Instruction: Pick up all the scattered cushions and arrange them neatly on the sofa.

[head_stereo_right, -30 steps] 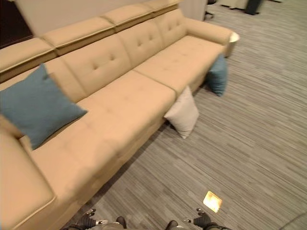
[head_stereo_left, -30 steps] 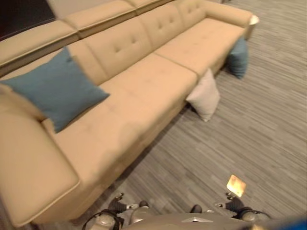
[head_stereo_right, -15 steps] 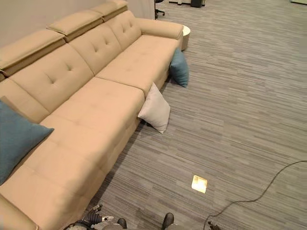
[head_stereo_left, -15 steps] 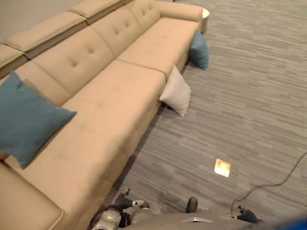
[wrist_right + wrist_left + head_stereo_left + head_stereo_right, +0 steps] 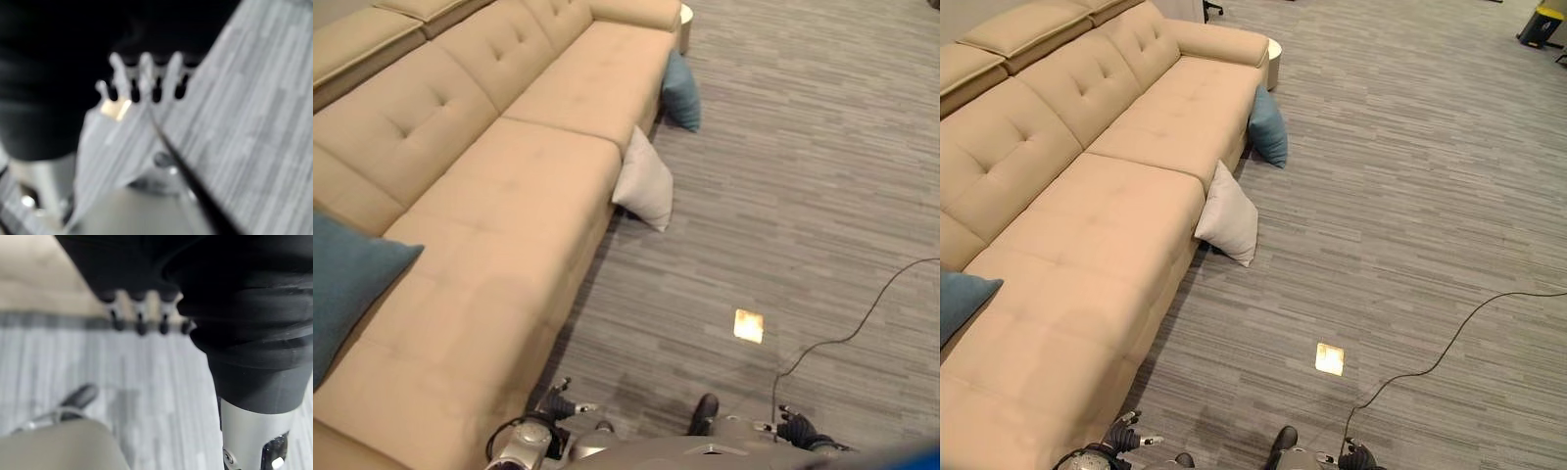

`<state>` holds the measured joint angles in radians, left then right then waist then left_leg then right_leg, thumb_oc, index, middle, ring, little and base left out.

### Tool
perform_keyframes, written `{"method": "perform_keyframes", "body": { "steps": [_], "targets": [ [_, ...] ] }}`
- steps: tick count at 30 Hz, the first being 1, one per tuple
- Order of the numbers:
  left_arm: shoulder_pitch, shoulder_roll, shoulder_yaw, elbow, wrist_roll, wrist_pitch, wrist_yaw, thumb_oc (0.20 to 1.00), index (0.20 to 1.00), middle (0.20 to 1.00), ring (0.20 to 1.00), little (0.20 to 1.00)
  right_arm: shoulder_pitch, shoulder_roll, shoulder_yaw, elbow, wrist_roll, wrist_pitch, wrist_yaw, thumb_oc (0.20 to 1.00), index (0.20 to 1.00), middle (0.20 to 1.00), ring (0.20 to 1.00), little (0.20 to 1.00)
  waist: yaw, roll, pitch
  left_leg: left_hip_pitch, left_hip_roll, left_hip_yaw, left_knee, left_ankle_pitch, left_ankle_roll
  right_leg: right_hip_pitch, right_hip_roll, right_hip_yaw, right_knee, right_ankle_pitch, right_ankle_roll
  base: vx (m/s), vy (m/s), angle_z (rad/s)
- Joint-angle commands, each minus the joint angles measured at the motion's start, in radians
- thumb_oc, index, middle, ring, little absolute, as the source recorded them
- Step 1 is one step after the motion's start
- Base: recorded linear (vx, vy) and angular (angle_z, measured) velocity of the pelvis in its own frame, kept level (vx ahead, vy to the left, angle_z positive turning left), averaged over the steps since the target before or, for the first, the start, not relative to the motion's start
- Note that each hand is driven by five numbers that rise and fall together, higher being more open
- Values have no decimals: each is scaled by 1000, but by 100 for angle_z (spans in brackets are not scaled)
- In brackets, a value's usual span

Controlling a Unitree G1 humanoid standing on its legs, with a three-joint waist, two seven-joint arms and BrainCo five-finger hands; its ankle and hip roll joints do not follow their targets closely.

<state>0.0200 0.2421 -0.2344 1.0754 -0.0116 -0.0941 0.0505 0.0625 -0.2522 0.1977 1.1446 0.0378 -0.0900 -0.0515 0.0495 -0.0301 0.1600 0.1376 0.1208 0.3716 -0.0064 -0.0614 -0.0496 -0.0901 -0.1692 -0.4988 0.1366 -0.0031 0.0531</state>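
A long tan sofa [image 5: 499,166] runs along the left. One blue cushion [image 5: 347,289] rests on its seat at the near left. On the carpet, a pale grey cushion [image 5: 644,181] leans against the sofa's front. A second blue cushion [image 5: 1268,127] leans there farther away, near the sofa's far end. My left hand [image 5: 558,401] hangs low by the sofa's near corner, and its fingers [image 5: 140,320] are straight and hold nothing. Over bare carpet my right hand [image 5: 795,428] hangs with relaxed, empty fingers [image 5: 145,68].
A brass floor plate [image 5: 748,325] is set into the grey striped carpet between me and the pale cushion. A small round white table [image 5: 1274,54] stands at the sofa's far end. A yellow and black bin [image 5: 1538,24] stands far off at the right.
The whole picture has shifted, so the camera has turned right: the sofa and the blue cushion on it slid left and more carpet shows. The cushions themselves have not moved.
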Motion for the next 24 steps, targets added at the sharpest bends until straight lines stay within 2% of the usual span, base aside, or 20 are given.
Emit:
{"method": "perform_keyframes", "body": {
  "steps": [1, 2, 3, 6, 7, 8, 9, 10, 11, 12, 13, 14, 16, 17, 18, 19, 21, 22, 23, 24],
  "targets": [
    [-36, -35, -7, -3, -21, -19, 12, 1000, 1000, 1000, 1000, 1000, -30, -31, 13, 16, 9, -14, -10, 1000, 1000, 1000, 1000, 1000, -2, -6, 7, -57, -36, -65, 163, 9, -28, 91, 19, 8, -66, 11, 72, 90, -238, -12],
    [-28, -42, -8, -5, -34, -21, 11, 1000, 1000, 1000, 1000, 1000, -29, -44, 11, 14, 18, -18, -10, 1000, 1000, 1000, 1000, 1000, 2, -9, 16, -84, -12, -82, 273, 46, -51, 119, 36, 19, -84, 1, 53, 118, -285, -11],
    [-28, -45, -9, -5, -39, -21, 11, 1000, 1000, 1000, 1000, 1000, -31, -49, 10, 14, 19, -18, -12, 1000, 1000, 1000, 1000, 1000, 7, -10, 23, -102, -8, -100, 318, 67, -63, 132, 43, 21, -90, -4, 47, 132, -229, -2],
    [-35, -47, -16, 2, -37, -18, 12, 1000, 1000, 1000, 1000, 1000, -39, -57, 9, 21, 20, -16, -15, 1000, 1000, 1000, 1000, 1000, 19, -15, 34, -145, -20, -129, 314, 73, -61, 156, 52, 24, -102, -16, 41, 111, -88, -16],
    [-34, -46, -14, 2, -35, -16, 17, 1000, 1000, 1000, 1000, 1000, -48, -63, 11, 16, 23, -19, -18, 1000, 1000, 1000, 1000, 1000, 27, -25, 34, -191, -31, -113, 238, 54, -40, 172, 56, 30, -121, -16, 53, 121, -36, -33],
    [-34, -46, -14, 2, -35, -16, 17, 1000, 1000, 1000, 1000, 1000, -48, -63, 11, 16, 23, -19, -18, 1000, 1000, 1000, 1000, 1000, 27, -25, 35, -190, -31, -113, 238, 54, -40, 172, 56, 30, -121, -16, 53, 208, -48, -13],
    [-35, -45, -13, -3, -38, -16, 22, 1000, 1000, 1000, 1000, 1000, -51, -64, 15, 13, 20, -20, -21, 1000, 1000, 1000, 1000, 1000, 37, -23, 35, -221, -32, -111, 185, 86, -41, 180, 66, 36, -124, -21, 57, 233, -44, -8],
    [-40, -45, -13, 3, -35, -16, 24, 1000, 1000, 1000, 1000, 1000, -60, -64, 24, 12, 16, -22, -25, 1000, 1000, 1000, 1000, 1000, 60, -24, 42, -277, -32, -135, 125, 158, -50, 203, 92, 55, -134, -35, 55, 236, -45, -7],
    [-40, -45, -13, 3, -35, -16, 24, 1000, 1000, 1000, 1000, 1000, -59, -64, 25, 12, 16, -22, -25, 1000, 1000, 1000, 1000, 1000, 61, -24, 44, -274, -32, -134, 126, 155, -51, 207, 92, 56, -133, -37, 56, 298, -57, -15],
    [-44, -43, -10, 9, -35, -14, 24, 1000, 1000, 1000, 1000, 1000, -64, -65, 28, 9, 16, -23, -29, 1000, 1000, 1000, 1000, 1000, 62, -27, 46, -303, -14, -100, 93, 195, -63, 224, 108, 61, -139, -45, 56, 156, -25, -15],
    [-44, -43, -10, 9, -35, -14, 24, 1000, 1000, 1000, 1000, 1000, -63, -64, 29, 9, 16, -23, -29, 1000, 1000, 1000, 1000, 1000, 64, -28, 49, -297, -15, -98, 92, 194, -63, 228, 107, 63, -139, -47, 56, 235, -29, -21],
    [-47, -43, -8, 12, -30, -12, 25, 1000, 1000, 1000, 1000, 1000, -65, -62, 28, 11, 17, -23, -28, 1000, 1000, 1000, 1000, 1000, 63, -29, 47, -305, -8, -68, 89, 205, -65, 233, 116, 64, -140, -51, 55, 290, 17, -29],
    [-39, -41, 3, 14, -30, -8, 22, 1000, 1000, 1000, 1000, 1000, -72, -45, 40, 18, 1, -18, -24, 1000, 1000, 1000, 1000, 1000, 78, -30, 27, -268, -26, -65, 83, 180, -36, 253, 119, 63, -110, -85, 59, 414, 58, -31],
    [-41, -39, 4, 15, -32, -8, 25, 1000, 1000, 1000, 1000, 1000, -78, -38, 40, 19, 0, -18, -21, 1000, 1000, 1000, 1000, 1000, 87, -33, 20, -256, -37, -64, 87, 163, -26, 249, 105, 62, -57, -89, 72, 426, 150, -46],
    [-41, -29, 3, -2, -44, -7, 26, 1000, 1000, 1000, 1000, 1000, -91, -29, 40, 14, -8, -17, -18, 1000, 1000, 1000, 1000, 1000, 89, -30, 19, -210, -55, -35, 93, 114, 10, 193, 44, 46, 136, -37, 132, 409, 178, -47],
    [-44, -24, 1, -11, -52, -8, 26, 1000, 1000, 1000, 1000, 1000, -98, -27, 41, 2, -11, -16, -15, 1000, 1000, 1000, 1000, 1000, 87, -26, 25, -189, -61, -28, 96, 96, 29, 156, 17, 38, 241, 3, 164, 370, 183, -53],
    [-55, -14, -10, -25, -49, -10, 29, 1000, 1000, 1000, 1000, 1000, -108, -27, 42, -15, -17, -16, -15, 1000, 1000, 1000, 1000, 1000, 74, -14, 34, -136, -69, -19, 98, 48, 42, 97, -40, 15, 372, 56, 198, 249, 97, -38],
    [-55, -14, -9, -26, -49, -9, 29, 1000, 1000, 1000, 1000, 1000, -108, -27, 41, -17, -18, -16, -15, 1000, 1000, 1000, 1000, 1000, 75, -15, 37, -141, -67, -8, 100, 57, 50, 89, -45, 9, 380, 61, 190, 297, 56, 3],
    [-58, -10, -7, -33, -55, -9, 33, 1000, 1000, 1000, 1000, 1000, -108, -26, 40, -22, -17, -14, -15, 1000, 1000, 1000, 1000, 1000, 70, -5, 38, -100, -83, -13, 91, 37, 57, 64, -91, -33, 362, 55, 168, 147, 23, 17],
    [-58, -10, -7, -33, -55, -9, 33, 1000, 1000, 1000, 1000, 1000, -108, -26, 40, -22, -17, -14, -15, 1000, 1000, 1000, 1000, 1000, 70, -5, 39, -99, -84, -14, 90, 37, 57, 65, -92, -33, 363, 54, 168, 433, -30, 15]
  ]
}}
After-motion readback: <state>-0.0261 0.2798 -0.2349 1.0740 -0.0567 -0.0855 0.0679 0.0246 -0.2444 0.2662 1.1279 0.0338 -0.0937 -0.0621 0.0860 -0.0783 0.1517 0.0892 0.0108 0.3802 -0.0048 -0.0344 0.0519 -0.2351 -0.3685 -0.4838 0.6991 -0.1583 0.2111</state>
